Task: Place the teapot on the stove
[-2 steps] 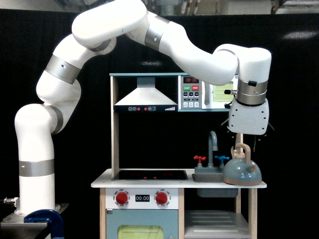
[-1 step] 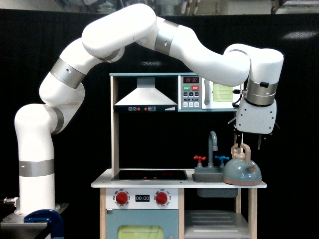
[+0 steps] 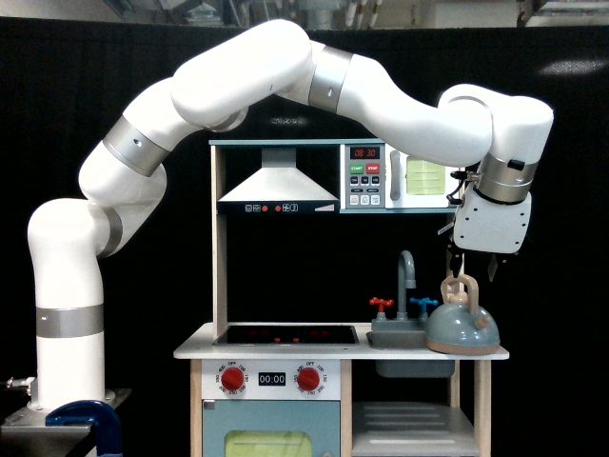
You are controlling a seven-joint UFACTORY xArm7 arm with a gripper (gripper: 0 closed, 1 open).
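Observation:
The grey-blue teapot (image 3: pixel 461 329) with its looped tan handle stands on the white counter's end at the exterior view's right, beside the sink. My gripper (image 3: pixel 473 270) hangs just above the handle's top, pointing down and slightly tilted. It is open, its two dark fingers (image 3: pixel 455 263) spread apart with nothing between them, and it does not touch the teapot. The black stove (image 3: pixel 285 334) with red burner marks lies bare in the counter toward the exterior view's left, under the hood.
A grey sink (image 3: pixel 392 337) with a tall faucet (image 3: pixel 407 274) and red and blue taps sits between stove and teapot. The microwave (image 3: pixel 424 177) and range hood (image 3: pixel 278 189) hang overhead on the shelf. The wooden post (image 3: pixel 220 252) bounds the stove's left side.
The wrist has swung toward the exterior view's right and tilted, keeping the gripper over the handle. The teapot has not moved.

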